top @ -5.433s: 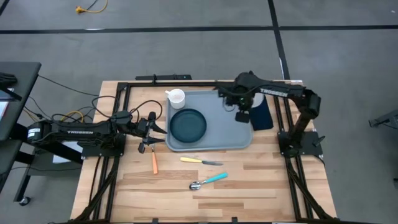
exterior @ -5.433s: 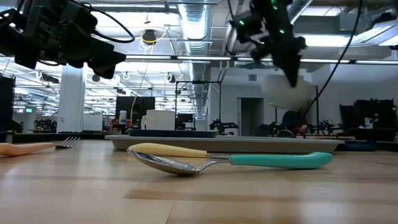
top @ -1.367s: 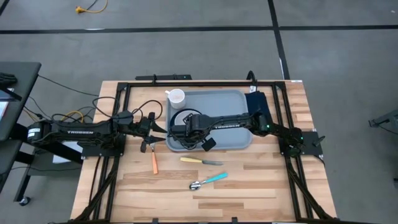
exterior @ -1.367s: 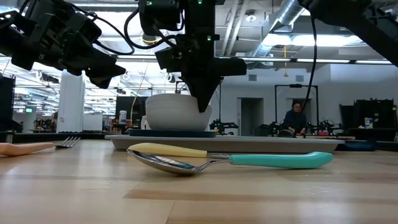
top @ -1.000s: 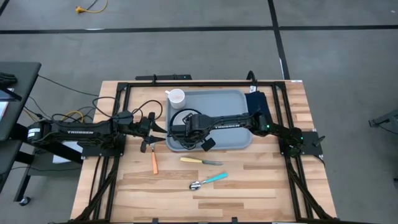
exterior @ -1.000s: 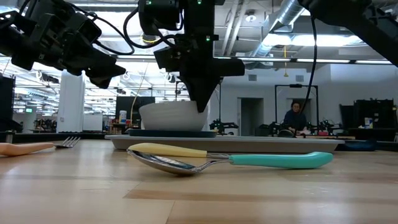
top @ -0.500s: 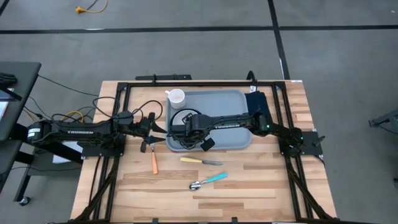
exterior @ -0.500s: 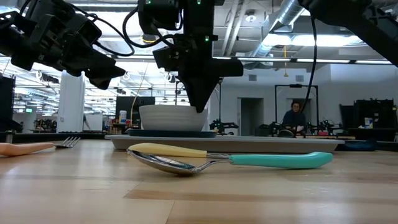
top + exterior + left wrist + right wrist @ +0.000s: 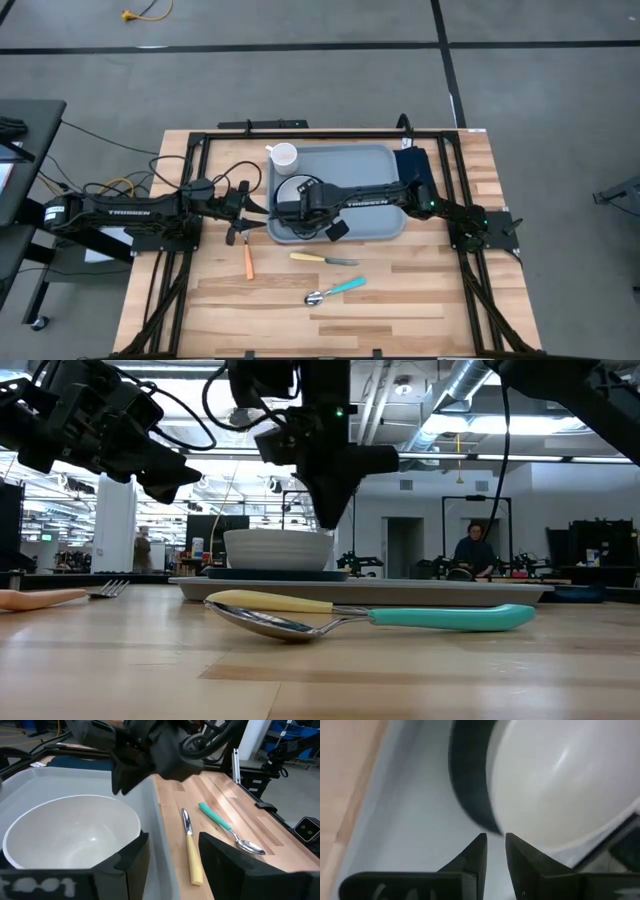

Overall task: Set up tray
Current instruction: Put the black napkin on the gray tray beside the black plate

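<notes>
The tray [image 9: 370, 190] lies at the table's [image 9: 420, 290] far middle and is partly set — plate [image 9: 467, 790] on it, bowl [image 9: 278, 547] on the plate. Knife, spoon [image 9: 365, 619] and fork [image 9: 247, 257] lie off the tray, apparently still to place. The right gripper [image 9: 493, 852], fingers nearly together and empty, hangs just above the bowl; the left gripper [image 9: 172, 857], open and empty, waits beside the tray.

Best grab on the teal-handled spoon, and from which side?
Take the spoon by its teal handle, from straight above, fingers closing across it. It lies flat on the table, bowl end towards the left arm, clear of the yellow-handled knife. The handle is straight and narrow; the rounded bowl would probably slip.
</notes>
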`<action>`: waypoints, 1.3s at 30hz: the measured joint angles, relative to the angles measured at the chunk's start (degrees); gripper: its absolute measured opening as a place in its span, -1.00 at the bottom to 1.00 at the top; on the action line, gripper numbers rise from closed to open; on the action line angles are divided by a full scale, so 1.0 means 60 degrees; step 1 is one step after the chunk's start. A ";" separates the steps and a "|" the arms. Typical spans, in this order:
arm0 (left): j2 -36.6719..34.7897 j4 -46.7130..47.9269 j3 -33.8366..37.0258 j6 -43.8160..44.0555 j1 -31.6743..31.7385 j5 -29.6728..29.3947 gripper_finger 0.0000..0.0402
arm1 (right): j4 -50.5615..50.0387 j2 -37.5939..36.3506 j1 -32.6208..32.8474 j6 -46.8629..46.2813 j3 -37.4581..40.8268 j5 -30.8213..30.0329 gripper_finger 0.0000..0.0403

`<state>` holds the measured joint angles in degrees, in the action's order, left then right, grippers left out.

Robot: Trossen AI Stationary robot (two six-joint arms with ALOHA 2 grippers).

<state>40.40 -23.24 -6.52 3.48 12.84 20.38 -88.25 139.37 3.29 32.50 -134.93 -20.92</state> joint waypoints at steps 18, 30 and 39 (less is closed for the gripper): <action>0.0000 -0.0038 0.0000 -0.0329 0.0000 -0.0004 -0.21 | -0.0278 -0.4780 -0.3105 -0.3876 0.1587 0.1337 -0.68; -0.0002 -0.0034 0.0000 -0.0350 0.0000 0.0000 -0.21 | 0.1751 -0.9685 -0.6156 -0.3435 0.8479 0.2650 -0.68; -0.0003 -0.0034 0.0000 -0.0306 0.0000 -0.0007 -0.21 | 0.3611 -1.1284 -0.7122 -0.0617 1.2980 0.2909 -0.68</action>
<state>40.38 -23.44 -6.52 1.64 12.84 20.34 -66.59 71.67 -39.45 28.79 -57.05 -3.46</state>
